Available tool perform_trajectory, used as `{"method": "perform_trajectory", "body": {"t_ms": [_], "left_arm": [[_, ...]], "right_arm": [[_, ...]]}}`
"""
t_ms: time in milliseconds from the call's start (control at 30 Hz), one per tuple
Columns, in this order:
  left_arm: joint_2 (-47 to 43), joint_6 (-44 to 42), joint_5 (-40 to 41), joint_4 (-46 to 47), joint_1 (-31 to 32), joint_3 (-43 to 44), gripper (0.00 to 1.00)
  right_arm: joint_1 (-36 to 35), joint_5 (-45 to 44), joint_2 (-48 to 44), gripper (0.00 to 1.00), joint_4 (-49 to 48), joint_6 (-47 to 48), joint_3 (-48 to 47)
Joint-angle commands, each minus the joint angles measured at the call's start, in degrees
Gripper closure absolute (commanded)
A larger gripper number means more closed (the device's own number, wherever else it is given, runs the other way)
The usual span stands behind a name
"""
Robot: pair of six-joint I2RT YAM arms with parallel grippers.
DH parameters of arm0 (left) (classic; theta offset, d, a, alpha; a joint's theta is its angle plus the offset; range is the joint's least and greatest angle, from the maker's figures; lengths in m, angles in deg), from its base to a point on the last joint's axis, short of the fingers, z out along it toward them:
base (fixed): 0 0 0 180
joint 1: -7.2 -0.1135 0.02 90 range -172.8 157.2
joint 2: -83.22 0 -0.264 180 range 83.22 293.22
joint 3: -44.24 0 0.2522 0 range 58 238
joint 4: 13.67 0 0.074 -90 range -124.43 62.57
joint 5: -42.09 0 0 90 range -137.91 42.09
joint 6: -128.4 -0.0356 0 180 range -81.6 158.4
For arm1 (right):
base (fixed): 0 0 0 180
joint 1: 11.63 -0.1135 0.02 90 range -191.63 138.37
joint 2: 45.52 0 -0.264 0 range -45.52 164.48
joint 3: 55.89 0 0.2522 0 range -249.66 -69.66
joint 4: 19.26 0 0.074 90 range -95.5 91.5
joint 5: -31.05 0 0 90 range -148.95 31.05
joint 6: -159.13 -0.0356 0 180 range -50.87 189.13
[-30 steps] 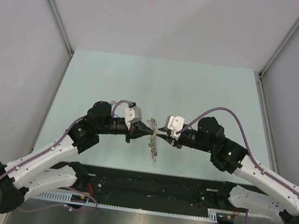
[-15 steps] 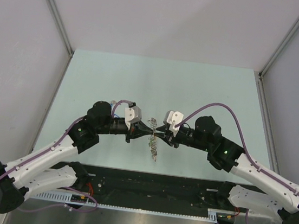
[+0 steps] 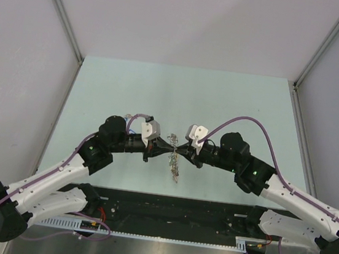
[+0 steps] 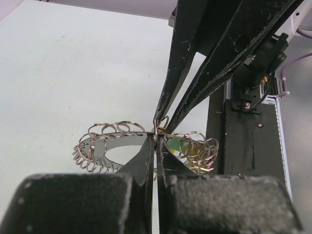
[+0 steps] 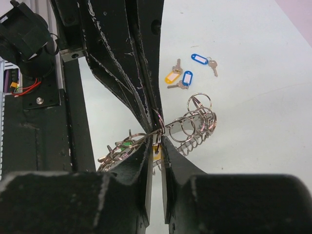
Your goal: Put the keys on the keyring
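Over the pale green table [image 3: 130, 91], the left gripper [image 4: 156, 142] is clamped tight on the keyring [image 4: 109, 146], which fans out either side of its tips. The right gripper [image 5: 156, 141] meets it tip to tip, jaws narrowed to a slit around one ring; whether they pinch it is unclear. The keys [image 5: 183, 78] lie beyond its tips.

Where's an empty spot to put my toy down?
The far half of the table, between the arms and the back wall, is bare, and so are the strips along both side walls. The middle is crowded: the left tool and right tool meet at the keyring, with loose keys nearby.
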Motion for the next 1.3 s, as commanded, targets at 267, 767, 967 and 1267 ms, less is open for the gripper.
{"method": "perform_trajectory", "body": {"t_ms": [267, 767, 967, 1267], "left_arm": [[-1.9, 2.0, 0.9, 5.4, -0.3, 0.1, 0.90], [2.2, -4.8, -5.1, -11.5, -0.3, 7.6, 0.60], [6.6, -7.6, -8.9, -14.6, -0.3, 9.6, 0.65], [10.7, -13.9, -9.4, -18.3, -0.2, 11.9, 0.71]], "right_arm": [[-0.4, -0.8, -0.3, 1.00, -1.2, 0.8, 0.3], [-0.3, 0.4, -1.0, 1.00, 0.0, 7.5, 0.0], [-0.3, 1.1, -1.1, 1.00, 1.3, 9.1, -0.2], [-0.2, 2.5, -2.0, 1.00, 2.8, 10.5, -0.3]]}}
